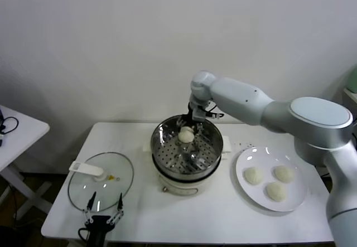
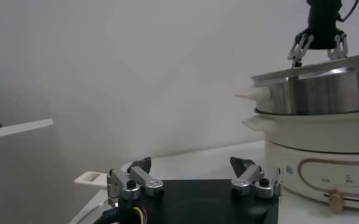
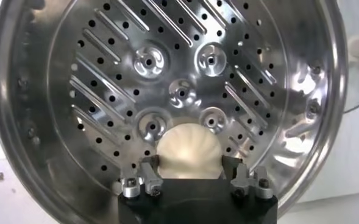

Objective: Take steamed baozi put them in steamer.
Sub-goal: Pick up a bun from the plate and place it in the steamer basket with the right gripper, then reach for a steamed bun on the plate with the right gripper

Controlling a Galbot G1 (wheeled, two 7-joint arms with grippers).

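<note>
The steamer (image 1: 209,152) is a shiny perforated steel basket on a cream cooker base (image 2: 325,152) at mid-table. My right gripper (image 1: 188,131) reaches down into its far side and is opening around one baozi (image 1: 186,136). In the right wrist view the off-white bun (image 3: 188,149) sits between the fingers just above the perforated bottom (image 3: 106,91). Three more baozi (image 1: 254,175) (image 1: 283,173) (image 1: 275,191) lie on a white plate (image 1: 262,155) to the right. My left gripper (image 1: 106,199) is open and empty at the table's front left, over the glass lid.
A round glass lid (image 1: 109,194) with a white handle (image 1: 86,169) lies flat left of the steamer. A small white side table (image 1: 17,132) stands at far left. The wall is close behind the steamer.
</note>
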